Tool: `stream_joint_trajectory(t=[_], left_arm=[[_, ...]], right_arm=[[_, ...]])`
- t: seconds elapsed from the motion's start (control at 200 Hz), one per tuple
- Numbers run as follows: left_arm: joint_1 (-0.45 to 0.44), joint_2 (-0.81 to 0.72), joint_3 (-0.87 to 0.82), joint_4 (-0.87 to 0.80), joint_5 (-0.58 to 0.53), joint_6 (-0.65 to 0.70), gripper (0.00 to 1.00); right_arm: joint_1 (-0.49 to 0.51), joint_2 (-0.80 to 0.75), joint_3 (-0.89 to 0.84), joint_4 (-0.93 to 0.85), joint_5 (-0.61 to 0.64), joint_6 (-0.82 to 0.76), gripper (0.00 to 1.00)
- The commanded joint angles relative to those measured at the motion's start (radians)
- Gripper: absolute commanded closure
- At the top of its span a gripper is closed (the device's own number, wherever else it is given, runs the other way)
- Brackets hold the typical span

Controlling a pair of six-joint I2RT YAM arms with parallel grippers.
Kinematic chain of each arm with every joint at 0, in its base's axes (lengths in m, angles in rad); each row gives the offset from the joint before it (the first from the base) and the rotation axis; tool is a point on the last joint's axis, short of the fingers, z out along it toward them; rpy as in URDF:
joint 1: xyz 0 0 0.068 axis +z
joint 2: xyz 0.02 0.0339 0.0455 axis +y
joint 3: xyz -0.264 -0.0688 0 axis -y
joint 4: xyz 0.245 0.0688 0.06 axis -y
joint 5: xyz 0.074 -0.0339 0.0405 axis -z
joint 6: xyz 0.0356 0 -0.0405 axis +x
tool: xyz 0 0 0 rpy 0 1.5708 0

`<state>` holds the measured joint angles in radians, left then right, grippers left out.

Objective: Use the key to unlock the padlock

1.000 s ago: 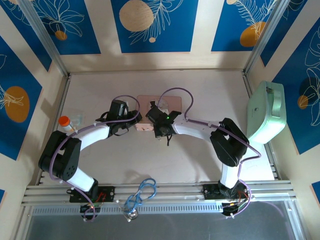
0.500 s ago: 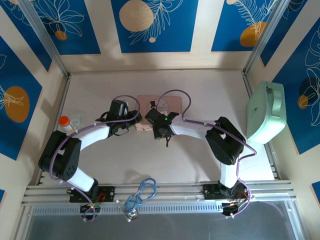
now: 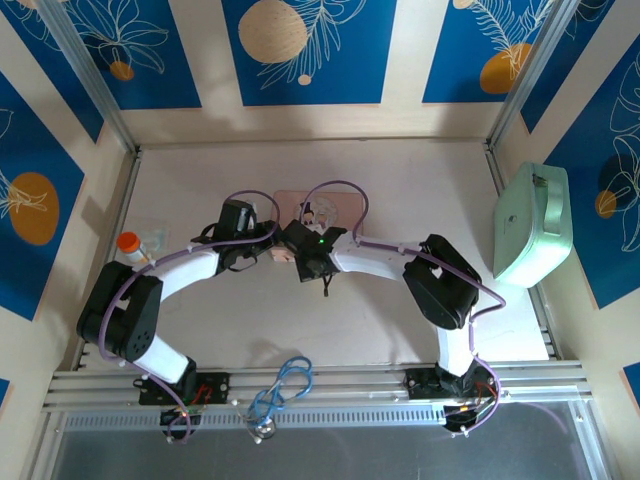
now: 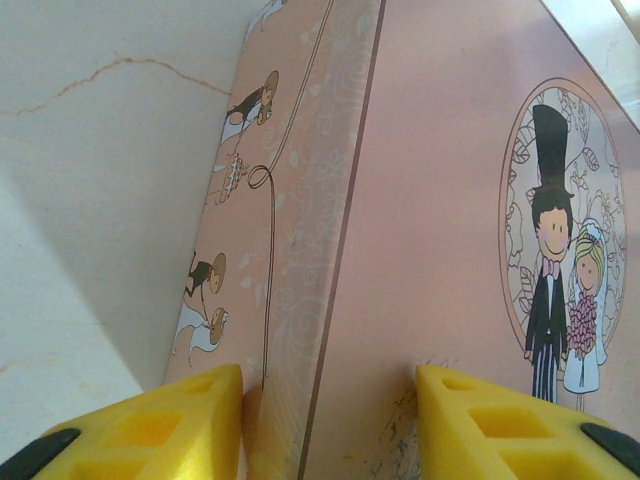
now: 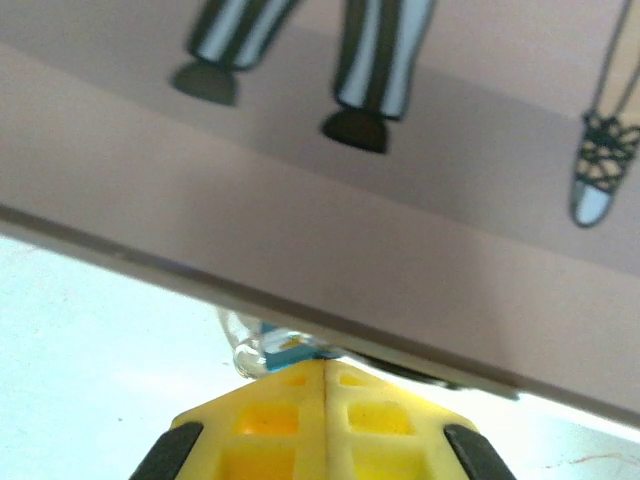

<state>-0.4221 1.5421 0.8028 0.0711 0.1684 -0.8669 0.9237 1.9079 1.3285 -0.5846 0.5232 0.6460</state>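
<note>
Pink box is set mid-counter, nearer the far edge. Its near left corner is pinched by the left pincer, with one finger laid on the side face and one on the picture face. Right pincer is pressed together, tips against the padlock. The padlock is seen right at the box's near edge.
</note>
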Motion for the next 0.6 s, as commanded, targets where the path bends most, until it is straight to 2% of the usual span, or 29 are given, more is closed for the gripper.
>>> stream_joint_trajectory(t=[0.0,0.105,0.265,0.39,0.595], left_arm=[[0.003,0.037,-0.014,-0.045,0.033,-0.012,0.56],[0.003,0.035,-0.013,-0.047,0.033,-0.014,0.56],[0.003,0.028,-0.013,-0.049,0.033,-0.016,0.56],[0.005,0.033,-0.011,-0.045,0.036,-0.017,0.56],[0.006,0.034,-0.012,-0.042,0.037,-0.021,0.56]], right_arm=[[0.008,0.015,0.036,-0.012,0.011,-0.017,0.95],[0.010,0.035,0.068,-0.040,0.016,-0.004,0.92],[0.023,0.035,0.087,-0.123,0.021,0.098,0.68],[0.035,0.035,0.080,-0.186,0.020,0.194,0.56],[0.037,0.086,0.125,-0.212,0.036,0.195,0.53]])
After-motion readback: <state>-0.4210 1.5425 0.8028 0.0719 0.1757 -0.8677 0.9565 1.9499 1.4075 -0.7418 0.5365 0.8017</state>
